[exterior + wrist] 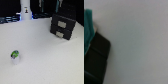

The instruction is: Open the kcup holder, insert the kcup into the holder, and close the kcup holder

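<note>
White table [45,60] mostly bare; kcup [15,55] lower left, kcup holder [63,26] upper right, closed, awaiting me. My finger state: cannot tell.

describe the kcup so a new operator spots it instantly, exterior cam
Start at the white table and find the black kcup holder at the far side, toward the exterior view's right. Come toward the camera and across to the exterior view's left: the kcup stands alone there. It is a tiny white pod with a green top, the only green thing on the table.
</note>
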{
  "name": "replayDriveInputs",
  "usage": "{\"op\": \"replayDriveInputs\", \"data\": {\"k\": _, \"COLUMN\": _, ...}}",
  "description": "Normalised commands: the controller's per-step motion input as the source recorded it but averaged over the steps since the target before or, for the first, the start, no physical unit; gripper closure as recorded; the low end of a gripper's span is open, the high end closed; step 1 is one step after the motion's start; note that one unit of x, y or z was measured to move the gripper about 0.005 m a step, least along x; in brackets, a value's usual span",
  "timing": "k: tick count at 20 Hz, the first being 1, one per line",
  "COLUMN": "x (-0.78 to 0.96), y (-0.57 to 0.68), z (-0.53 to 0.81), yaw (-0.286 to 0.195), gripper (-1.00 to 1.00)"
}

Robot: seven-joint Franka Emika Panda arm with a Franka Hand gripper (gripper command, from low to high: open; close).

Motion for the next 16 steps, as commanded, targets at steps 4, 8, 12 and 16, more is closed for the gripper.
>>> {"op": "replayDriveInputs", "data": {"k": 4, "x": -0.40, "y": 0.67, "z": 0.00, "yaw": -0.178, "gripper": -1.00}}
{"op": "replayDriveInputs", "data": {"k": 8, "x": -0.35, "y": 0.71, "z": -0.08, "yaw": -0.172, "gripper": -1.00}}
{"op": "replayDriveInputs", "data": {"k": 12, "x": -0.32, "y": 0.71, "z": -0.17, "yaw": -0.177, "gripper": -1.00}}
{"op": "replayDriveInputs", "data": {"k": 16, "x": -0.31, "y": 0.68, "z": -0.27, "yaw": -0.179, "gripper": -1.00}}
